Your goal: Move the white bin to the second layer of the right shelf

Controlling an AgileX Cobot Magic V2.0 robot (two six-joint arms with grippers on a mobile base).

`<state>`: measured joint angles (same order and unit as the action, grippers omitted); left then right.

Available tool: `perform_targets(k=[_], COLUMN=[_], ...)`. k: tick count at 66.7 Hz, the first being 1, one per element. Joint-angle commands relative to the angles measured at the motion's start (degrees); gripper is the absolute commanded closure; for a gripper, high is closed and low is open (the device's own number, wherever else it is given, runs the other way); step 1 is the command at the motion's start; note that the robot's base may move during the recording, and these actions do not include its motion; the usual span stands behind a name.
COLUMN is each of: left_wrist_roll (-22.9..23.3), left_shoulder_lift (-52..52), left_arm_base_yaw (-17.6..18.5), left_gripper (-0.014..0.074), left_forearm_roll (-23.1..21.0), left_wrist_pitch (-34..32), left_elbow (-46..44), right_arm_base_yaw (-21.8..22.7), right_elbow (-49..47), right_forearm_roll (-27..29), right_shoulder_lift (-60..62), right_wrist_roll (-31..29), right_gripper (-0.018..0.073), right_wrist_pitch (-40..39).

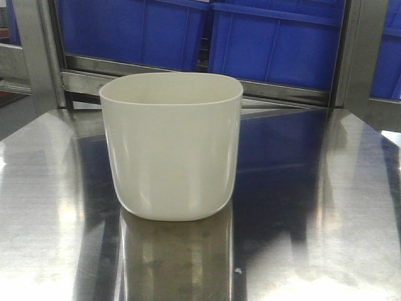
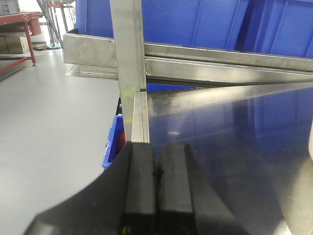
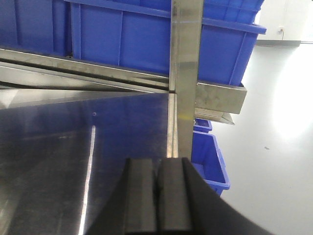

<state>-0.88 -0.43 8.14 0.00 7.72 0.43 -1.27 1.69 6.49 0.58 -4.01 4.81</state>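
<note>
The white bin [image 1: 170, 145] stands upright and empty on the steel table [image 1: 326, 207], in the middle of the front view. A sliver of the white bin [image 2: 310, 142] shows at the right edge of the left wrist view. My left gripper [image 2: 156, 152] is shut with nothing in it, low over the table's left edge. My right gripper [image 3: 157, 164] is also shut and empty, near the table's right edge. Neither gripper touches the bin. The right shelf second layer with its rollers is out of view.
Blue crates [image 1: 276, 37] sit on a steel rack rail [image 1: 188, 78] just behind the table. Upright steel posts [image 2: 129, 49] [image 3: 187, 73] stand at the table's far corners. A small blue crate [image 3: 210, 156] rests on the floor at the right.
</note>
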Motion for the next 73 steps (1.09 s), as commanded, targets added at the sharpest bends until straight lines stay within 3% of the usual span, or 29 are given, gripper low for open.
perform_targets(k=[1, 62, 73], left_wrist_roll=[0.17, 0.17, 0.17], left_shoulder_lift=[-0.87, -0.87, -0.87], left_arm_base_yaw=[0.20, 0.20, 0.20], left_gripper=[0.0512, 0.0512, 0.0512], left_forearm_roll=[0.00, 0.00, 0.00], left_wrist_pitch=[-4.98, -4.98, -4.98], left_elbow=[2.11, 2.11, 2.11], right_arm_base_yaw=[0.20, 0.20, 0.19], right_elbow=[-0.89, -1.15, -5.84], right_forearm_roll=[0.09, 0.05, 0.05], right_shoulder_lift=[1.14, 1.14, 0.90], right_wrist_roll=[-0.38, -0.38, -0.38], right_gripper=[0.0511, 0.0511, 0.0511], right_wrist_pitch=[-4.81, -5.68, 1.40])
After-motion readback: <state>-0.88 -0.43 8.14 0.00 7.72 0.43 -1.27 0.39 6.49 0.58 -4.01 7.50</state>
